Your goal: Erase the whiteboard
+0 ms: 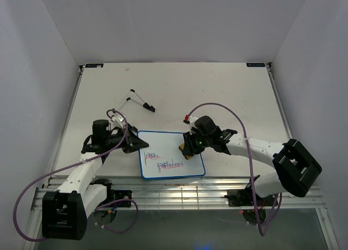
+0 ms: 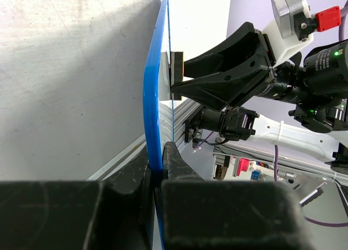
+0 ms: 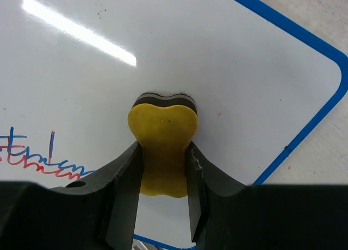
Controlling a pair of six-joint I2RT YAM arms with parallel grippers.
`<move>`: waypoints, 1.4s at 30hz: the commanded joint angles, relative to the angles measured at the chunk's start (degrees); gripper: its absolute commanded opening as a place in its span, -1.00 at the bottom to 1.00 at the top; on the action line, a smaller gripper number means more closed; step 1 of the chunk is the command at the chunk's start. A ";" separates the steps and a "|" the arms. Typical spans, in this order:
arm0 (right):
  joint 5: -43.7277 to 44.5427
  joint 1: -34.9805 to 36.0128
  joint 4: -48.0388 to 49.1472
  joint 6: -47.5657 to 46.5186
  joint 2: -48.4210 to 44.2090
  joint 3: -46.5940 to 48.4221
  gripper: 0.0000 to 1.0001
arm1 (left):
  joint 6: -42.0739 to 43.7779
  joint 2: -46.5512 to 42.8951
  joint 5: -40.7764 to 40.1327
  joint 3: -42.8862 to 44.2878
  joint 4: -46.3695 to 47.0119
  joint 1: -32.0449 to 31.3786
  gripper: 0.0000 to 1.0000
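No word, number or brand can be read anywhere. The only writing is red and blue scribble (image 1: 161, 162) on the whiteboard (image 1: 168, 140). From above it runs in two short lines just left of the right claw (image 1: 187, 148) and nearer the arm bases. In the right wrist view it lies at the claw's lower left, its strokes too loose to read as letters.

Blue-framed whiteboard (image 1: 169, 148) is held tilted, red-blue scribbles across its near half.

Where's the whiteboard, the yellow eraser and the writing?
whiteboard (image 1: 163, 143), top view, bare white surface, upper left.
yellow eraser (image 3: 162, 147), right wrist view, middle of its yellow top.
writing (image 1: 168, 165), top view, middle of the red and blue scribbles.
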 commanded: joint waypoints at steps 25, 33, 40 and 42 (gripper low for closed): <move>7.16 16.94 -3.97 4.37 -0.02 8.21 -0.84 | 4.95 -4.11 -2.91 2.99 6.01 -0.54 -1.00; 21.14 14.84 -5.29 6.65 -6.87 -1.19 -0.85 | 4.86 -3.50 -3.88 3.08 4.96 -0.54 -1.00; 22.65 10.18 -4.59 5.69 -7.58 -3.57 -0.85 | 4.86 -0.51 -4.58 3.52 3.81 -0.80 -1.00; 20.20 10.17 -2.58 5.34 -7.76 -3.57 -0.85 | 4.86 0.19 -5.46 3.69 3.29 -0.89 -1.00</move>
